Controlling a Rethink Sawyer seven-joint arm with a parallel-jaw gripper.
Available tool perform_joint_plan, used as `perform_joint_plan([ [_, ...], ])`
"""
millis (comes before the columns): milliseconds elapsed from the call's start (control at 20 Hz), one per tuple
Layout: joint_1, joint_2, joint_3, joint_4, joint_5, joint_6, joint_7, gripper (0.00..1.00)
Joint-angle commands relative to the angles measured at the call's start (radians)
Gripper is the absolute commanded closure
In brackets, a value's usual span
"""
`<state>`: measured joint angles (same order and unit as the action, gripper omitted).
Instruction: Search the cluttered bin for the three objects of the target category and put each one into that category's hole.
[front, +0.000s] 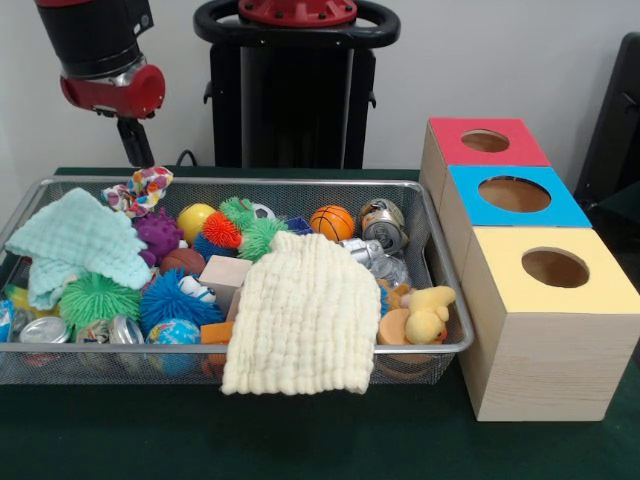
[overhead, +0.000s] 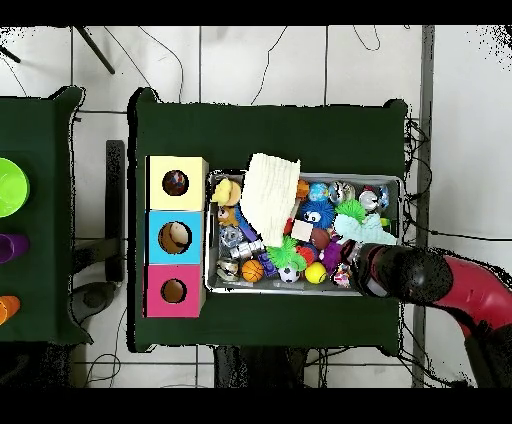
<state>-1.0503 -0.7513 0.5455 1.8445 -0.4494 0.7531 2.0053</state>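
Observation:
A wire mesh bin holds a jumble of toys, with a pale yellow cloth draped over its front rim. Inside are a mint cloth, a small basketball, a metal can, a yellow plush duck, a wood block and green, blue and purple spiky balls. My gripper hangs above the bin's far left corner, just over a patterned scrunchie. In the overhead view the arm covers that corner.
Three wooden boxes with round holes stand in a row beside the bin: red top, blue top, yellow top. The bin sits on a dark green table. Cables lie on the floor around it.

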Motion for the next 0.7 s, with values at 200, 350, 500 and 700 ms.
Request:
perform_joint_plan([
  [200,0.124,0.017,-0.093,-0.117,-0.151,0.254,-0.147,1.00],
  [350,0.118,0.023,-0.094,-0.122,-0.156,0.241,-0.154,1.00],
  [500,0.116,0.024,-0.091,-0.133,-0.154,0.256,-0.158,1.00],
  [700,0.111,0.030,-0.091,-0.138,-0.151,0.266,-0.158,1.00],
])
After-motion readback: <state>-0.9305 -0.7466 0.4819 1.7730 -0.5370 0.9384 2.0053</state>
